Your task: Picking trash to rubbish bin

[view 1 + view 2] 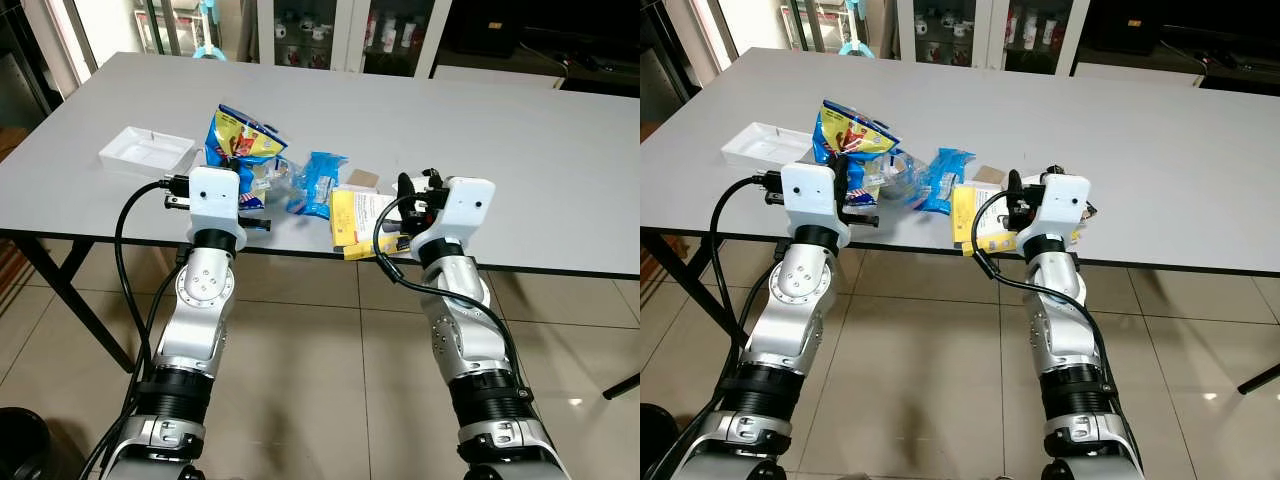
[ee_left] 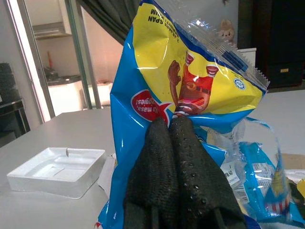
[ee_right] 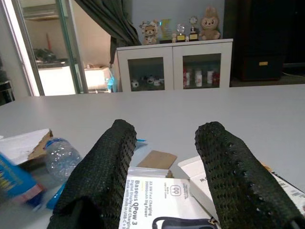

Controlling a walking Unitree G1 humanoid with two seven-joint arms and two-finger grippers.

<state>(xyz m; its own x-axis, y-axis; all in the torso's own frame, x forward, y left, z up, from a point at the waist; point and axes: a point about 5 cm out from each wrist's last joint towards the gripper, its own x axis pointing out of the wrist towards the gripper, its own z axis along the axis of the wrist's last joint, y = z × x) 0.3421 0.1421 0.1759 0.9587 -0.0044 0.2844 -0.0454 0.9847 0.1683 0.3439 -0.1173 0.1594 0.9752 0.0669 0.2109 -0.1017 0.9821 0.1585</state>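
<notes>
A blue and yellow snack bag (image 2: pixel 190 81) is held upright over the grey table (image 1: pixel 520 150) near its front edge. My left gripper (image 2: pixel 169 123) is shut, its fingertips pinched together on the bag's front. To the right lie a crushed clear bottle (image 1: pixel 275 180), a blue wrapper (image 1: pixel 318 183) and a yellow and white box (image 1: pixel 358 222). My right gripper (image 3: pixel 167 131) is open and hovers just over the near end of the box (image 3: pixel 162 200), with nothing between its fingers.
A white foam tray (image 1: pixel 148 150) sits left of the bag. A small cardboard piece (image 1: pixel 362 179) lies behind the box. On the floor at the lower left stands a black bin (image 1: pixel 20 440). White cabinets stand behind the table.
</notes>
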